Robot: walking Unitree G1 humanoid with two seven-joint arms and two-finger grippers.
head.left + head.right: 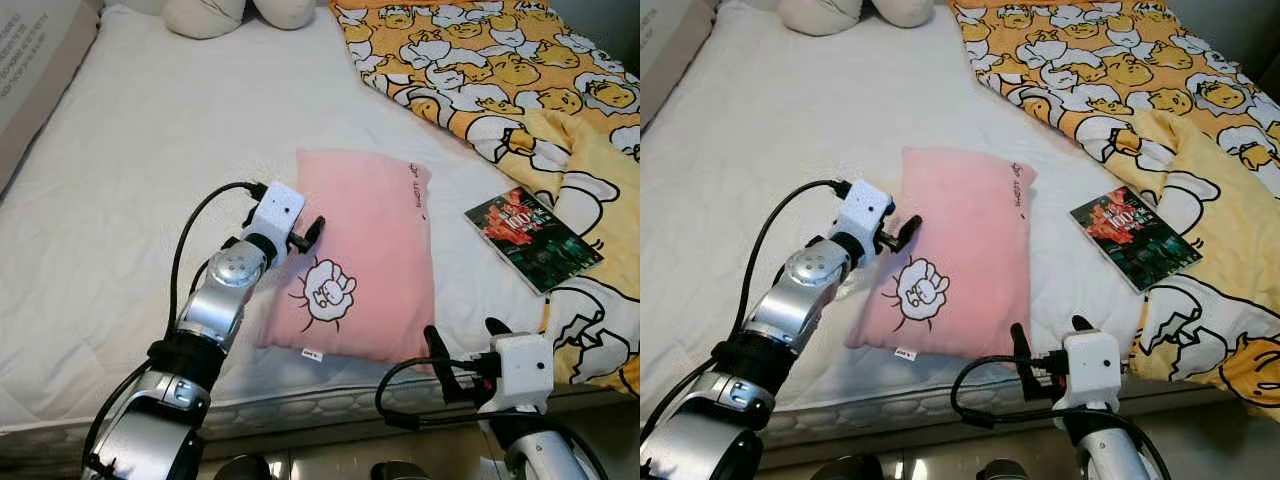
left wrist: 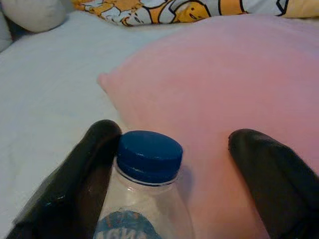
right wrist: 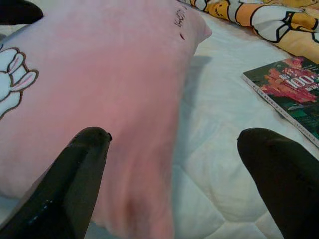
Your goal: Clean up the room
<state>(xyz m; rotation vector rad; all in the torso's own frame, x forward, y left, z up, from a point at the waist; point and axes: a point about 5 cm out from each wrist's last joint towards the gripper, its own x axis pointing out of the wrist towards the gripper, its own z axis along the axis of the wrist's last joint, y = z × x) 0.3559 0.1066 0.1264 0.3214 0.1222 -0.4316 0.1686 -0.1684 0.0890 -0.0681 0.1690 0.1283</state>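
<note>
Blue-capped bottle (image 2: 144, 189) sits between the left hand's (image 2: 174, 169) spread fingers (image 2: 75, 184).

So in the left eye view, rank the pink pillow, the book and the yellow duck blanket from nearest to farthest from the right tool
1. Pink pillow: its near edge lies just ahead and left of the right tool.
2. Book: on the mattress, ahead and to the right.
3. Yellow duck blanket: judged by its main bulk, far right corner of the bed; its near fold runs beside the book, so that part is too close to call.

Left arm (image 1: 215, 300): silver segments, black joint collar, white wrist block, looping black cable. Right arm (image 1: 520, 375): white wrist block, black fingers (image 1: 436, 348), black cable.
</note>
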